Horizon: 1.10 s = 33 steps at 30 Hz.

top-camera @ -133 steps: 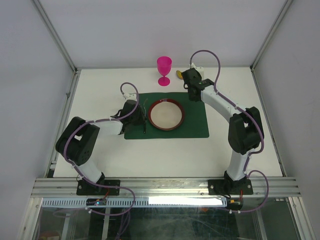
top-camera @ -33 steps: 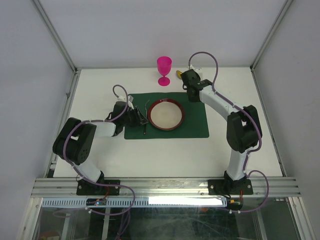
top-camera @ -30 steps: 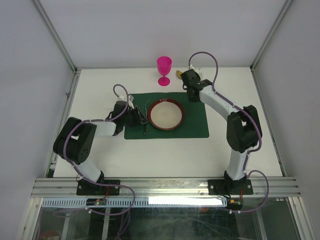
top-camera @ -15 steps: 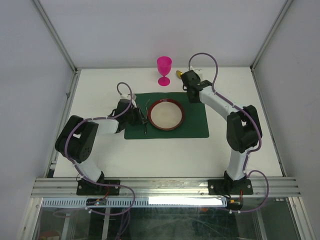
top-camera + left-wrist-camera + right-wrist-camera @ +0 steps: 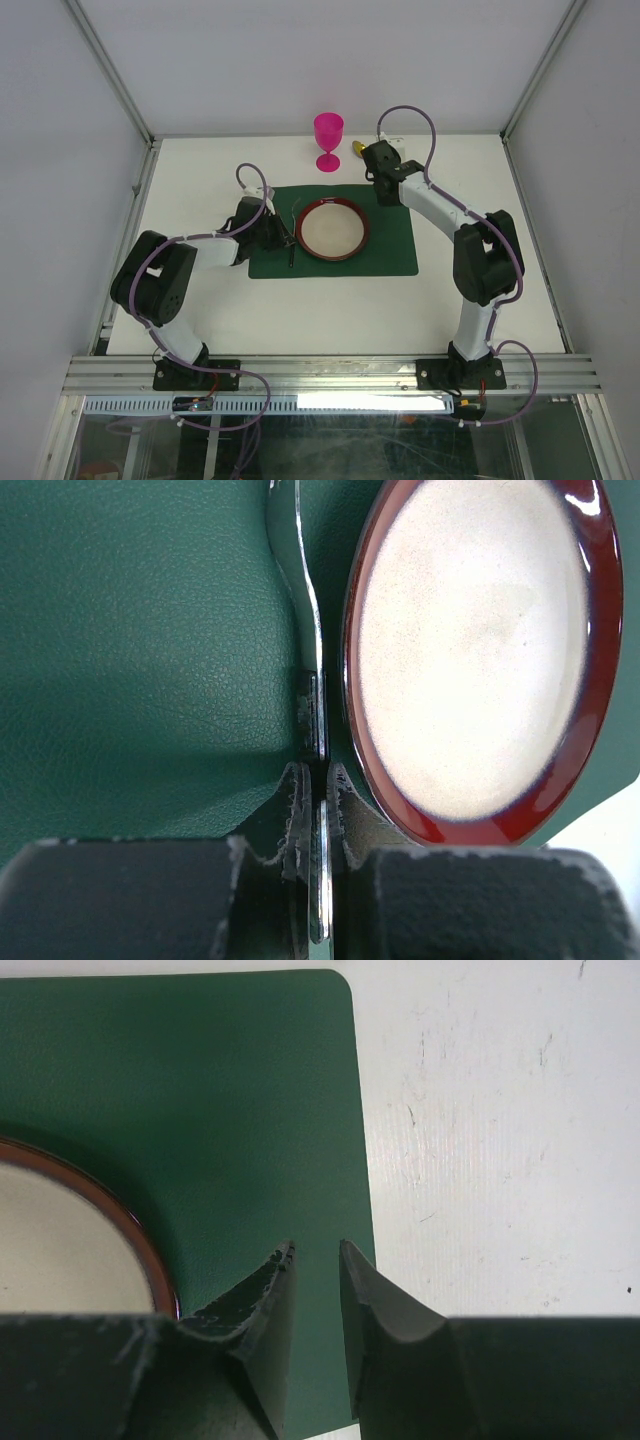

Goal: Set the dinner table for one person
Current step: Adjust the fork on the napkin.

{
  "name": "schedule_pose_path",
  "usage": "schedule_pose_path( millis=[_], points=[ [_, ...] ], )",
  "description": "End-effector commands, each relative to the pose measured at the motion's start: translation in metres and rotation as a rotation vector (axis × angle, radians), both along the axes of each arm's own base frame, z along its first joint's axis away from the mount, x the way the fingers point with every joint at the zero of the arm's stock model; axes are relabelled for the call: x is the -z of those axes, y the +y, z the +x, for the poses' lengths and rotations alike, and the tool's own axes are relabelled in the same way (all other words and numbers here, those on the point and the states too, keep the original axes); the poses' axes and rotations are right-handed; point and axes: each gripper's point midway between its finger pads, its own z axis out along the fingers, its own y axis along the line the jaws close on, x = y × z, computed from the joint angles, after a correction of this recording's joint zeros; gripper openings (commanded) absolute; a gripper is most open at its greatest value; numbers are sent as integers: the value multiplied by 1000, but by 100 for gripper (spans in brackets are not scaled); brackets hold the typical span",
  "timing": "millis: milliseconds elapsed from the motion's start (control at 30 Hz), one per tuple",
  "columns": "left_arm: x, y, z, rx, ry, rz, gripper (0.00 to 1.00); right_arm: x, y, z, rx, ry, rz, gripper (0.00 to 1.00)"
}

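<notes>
Spanning the enclosure beyond the two arm bases, the white desk [image 5: 300, 310] is edged by aluminium frame rails [image 5: 330, 375] and carries a dark green placemat [image 5: 390, 250] near its middle. At the mat's left part, the left gripper [image 5: 315, 780] lies low, its fingers [image 5: 293, 810] closed on the handle of a chrome cutlery piece [image 5: 300, 630] that lies on the mat just beside a red-rimmed, cream-centred plate [image 5: 331, 230]; the head of the cutlery cannot be made out. Farther back, the right gripper [image 5: 317, 1260] hangs over the mat's far right corner, fingers narrowly parted and empty. A pink goblet [image 5: 328, 140] stands upright beyond the mat, near the desk's far edge.
</notes>
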Motion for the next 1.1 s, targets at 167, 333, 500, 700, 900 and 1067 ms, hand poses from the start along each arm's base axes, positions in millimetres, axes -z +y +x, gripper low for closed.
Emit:
schedule_pose_path(
  millis=[167,333,500,700,900,1067],
  points=[
    [11,18,-8,-36,-4,84,0,-21,3,5,-4,-66,19,27],
    [24,34,-13,-74,16,106,0,-23,2,5,-4,-70,17,27],
    [26,50,-15,-113,20,114,0,-24,2,5,-5,-70,17,27],
    [23,60,-17,-141,20,1,0,-20,4,5,-7,-57,22,27],
    [19,41,-20,-73,26,-198,0,-24,1,4,-7,-62,9,27],
    [14,15,-25,39,47,-358,0,-24,0,3,-8,-61,1,27]
  ],
)
